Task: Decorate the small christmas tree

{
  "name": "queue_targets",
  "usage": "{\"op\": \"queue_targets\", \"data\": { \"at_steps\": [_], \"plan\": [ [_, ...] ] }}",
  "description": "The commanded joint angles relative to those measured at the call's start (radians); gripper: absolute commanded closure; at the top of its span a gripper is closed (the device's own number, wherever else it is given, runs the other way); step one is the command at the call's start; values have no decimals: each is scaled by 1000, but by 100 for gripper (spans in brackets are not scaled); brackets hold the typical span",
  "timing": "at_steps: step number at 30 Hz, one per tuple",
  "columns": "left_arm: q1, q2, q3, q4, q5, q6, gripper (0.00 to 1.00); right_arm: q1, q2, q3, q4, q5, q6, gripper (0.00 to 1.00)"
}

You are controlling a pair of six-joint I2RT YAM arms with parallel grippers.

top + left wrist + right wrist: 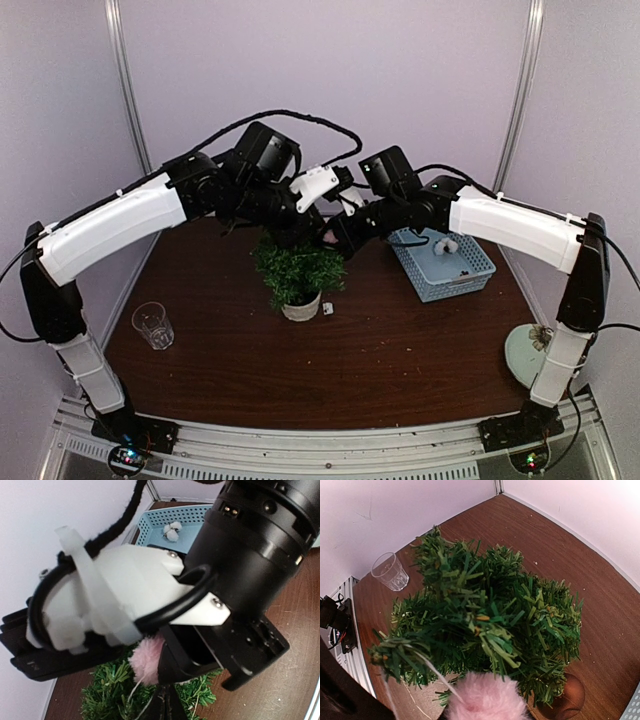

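top view, clock centred on the table, near to far: drinking glass at 8 o'clock, upright and well apart from everything. pale green disc at 4 o'clock by the right arm's base; can't tell what it is. the small christmas tree stands upright about dead centre in its white pot, with a small white scrap on the wood just beside the pot at its 3 o'clock. both wrists meet right over the crown. the right gripper has its jaws part closed on a pink pom-pom, and its wrist view looks at a slant down on the top sprigs with the fluff just above them. a thin white string runs from the pom-pom into the branches. left gripper has its jaws fully closed, low over the foliage; i can't tell if it is pinching that string or nothing. light-blue basket at 2 o'clock holds a white pom-pom. my read: mid-placement of the pink ornament, white one not yet hung. next move needs a short lowering so the fluff or its string catches on a sprig, then release and a straight lift, without tipping the light pot. writing: nothing legible, no brand, no labels on the arms or basket.
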Motion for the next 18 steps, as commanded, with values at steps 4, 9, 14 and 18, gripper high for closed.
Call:
{"op": "queue_targets", "data": {
  "at_steps": [4,9,14,18],
  "plan": [
    [-5,27,64,-25,-45,-40,100,8,-15,-9,19,-5,-6,100],
    [6,28,79,-23,-56,-73,100,7,-15,-14,22,8,-5,100],
    [21,30,89,-12,-31,-105,100,7,-14,-17,20,23,-2,100],
    [36,36,99,-14,-15,-129,100,7,-14,-17,23,28,0,100]
  ]
}}
